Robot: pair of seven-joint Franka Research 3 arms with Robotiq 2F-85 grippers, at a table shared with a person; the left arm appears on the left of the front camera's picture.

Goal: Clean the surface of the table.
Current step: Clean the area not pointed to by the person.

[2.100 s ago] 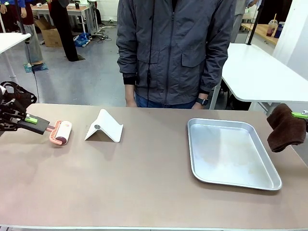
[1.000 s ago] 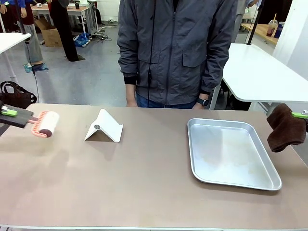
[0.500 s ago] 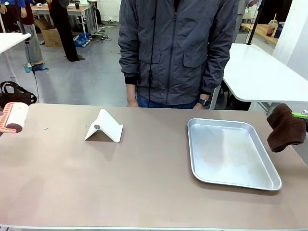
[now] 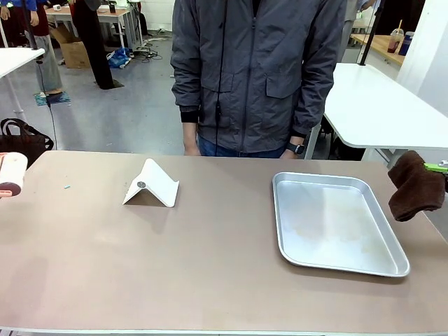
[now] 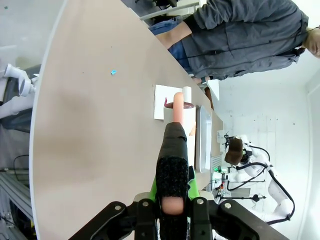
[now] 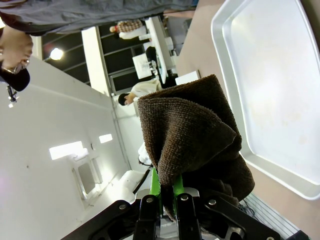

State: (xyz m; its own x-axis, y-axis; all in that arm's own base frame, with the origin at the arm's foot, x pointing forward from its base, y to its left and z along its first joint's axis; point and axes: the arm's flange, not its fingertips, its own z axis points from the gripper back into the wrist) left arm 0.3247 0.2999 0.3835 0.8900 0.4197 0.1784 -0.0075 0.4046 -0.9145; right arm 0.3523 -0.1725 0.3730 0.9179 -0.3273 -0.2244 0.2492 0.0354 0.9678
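1. Front view: I saw the table (image 4: 210,280) spanning the whole frame, its brownish top running from my side to the person (image 4: 255,70) standing at the far edge. A white folded stand (image 4: 150,184) sat left of centre, and a metal tray (image 4: 336,224) lay flat on the right half, well apart from it. A tiny teal speck (image 4: 67,187) lay on the top near the left end. A lint roller (image 4: 10,173) poked in at the left edge of the frame, and a brown cloth (image 4: 416,185) hung at the right edge, beside the tray.
2. Left wrist view: my left gripper (image 5: 172,202) was clamped tight on the roller's black handle, with a green pad pressed against each side. The roller head pointed out along the tabletop. It was held clear of the surface. The speck lay on bare top off to one side.
3. Right wrist view: my right gripper (image 6: 167,192) was pinched closed on the bunched cloth, which bulged out over the fingers. The tray lay beyond it, with a strip of table showing along the tray's rim.
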